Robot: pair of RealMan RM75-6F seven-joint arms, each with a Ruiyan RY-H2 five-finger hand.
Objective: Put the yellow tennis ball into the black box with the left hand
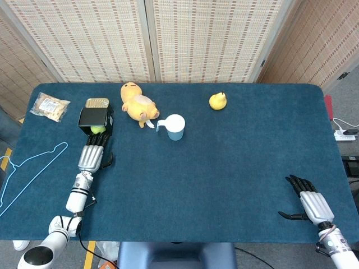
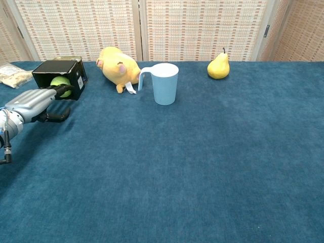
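The black box [image 1: 94, 116] lies on its side at the table's left, with its mouth facing my left hand. The yellow-green tennis ball [image 1: 98, 129] sits inside that mouth, also seen as the tennis ball [image 2: 59, 81] within the box [image 2: 50, 70] in the chest view. My left hand [image 1: 93, 152] lies stretched out in front of the box, fingers straight, the fingertips [image 2: 63, 90] at the ball's lower edge and the thumb held apart below. It does not grip the ball. My right hand [image 1: 310, 204] rests at the table's near right, fingers spread and empty.
A yellow plush toy [image 1: 138, 105] lies just right of the box, a light blue cup [image 1: 175, 127] beside it. A pear [image 1: 217, 101] stands further right. Behind the box is a tin [image 1: 96, 102]; a snack bag [image 1: 49, 106] and a blue hanger [image 1: 28, 168] lie at the left edge.
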